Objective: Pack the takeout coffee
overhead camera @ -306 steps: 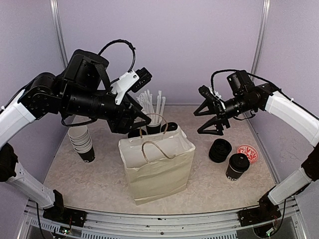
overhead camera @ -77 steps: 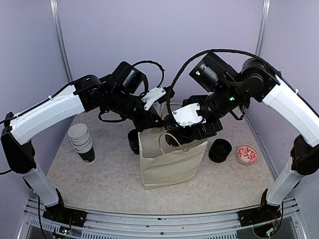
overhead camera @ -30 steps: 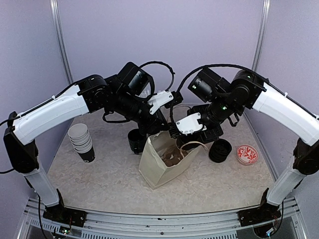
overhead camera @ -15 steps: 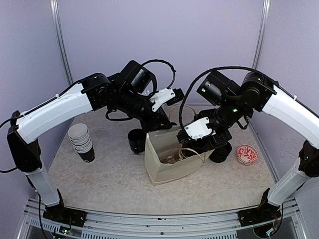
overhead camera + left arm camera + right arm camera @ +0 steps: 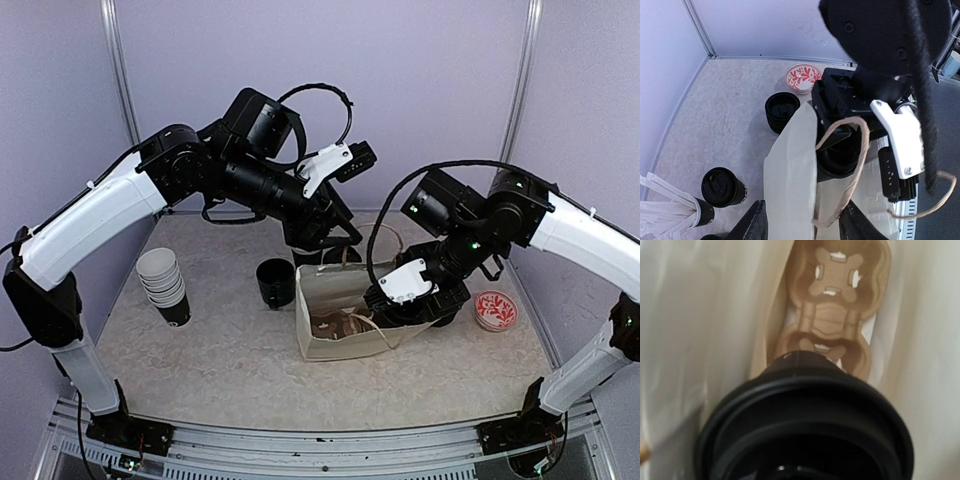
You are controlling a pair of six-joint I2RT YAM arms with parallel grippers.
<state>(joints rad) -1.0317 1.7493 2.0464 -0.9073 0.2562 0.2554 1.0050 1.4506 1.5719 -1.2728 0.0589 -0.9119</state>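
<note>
A white paper bag (image 5: 340, 300) leans low on the table, its mouth facing up and to the right, with a brown cardboard carrier (image 5: 835, 305) inside. My right gripper (image 5: 403, 303) reaches into the mouth, shut on a black lidded takeout coffee cup (image 5: 840, 155). The cup's lid (image 5: 805, 430) fills the right wrist view just above the carrier. My left gripper (image 5: 805, 227) hovers over the bag's rear wall (image 5: 790, 185), open; the wall and a twine handle (image 5: 855, 160) lie between its fingers. A second lidded takeout cup (image 5: 722, 186) stands on the table behind the bag.
A stack of black lids (image 5: 781, 111) and a red patterned dish (image 5: 495, 308) sit to the right of the bag. A dark cup (image 5: 275, 282) and a stack of paper cups (image 5: 165, 280) stand to the left. White straws (image 5: 665, 200) stick out of a black cup.
My left gripper has opened, let go of the bag's edge and lifted. The bag has shifted right and sunk lower. My right gripper has pushed the cup down into the bag's mouth.
</note>
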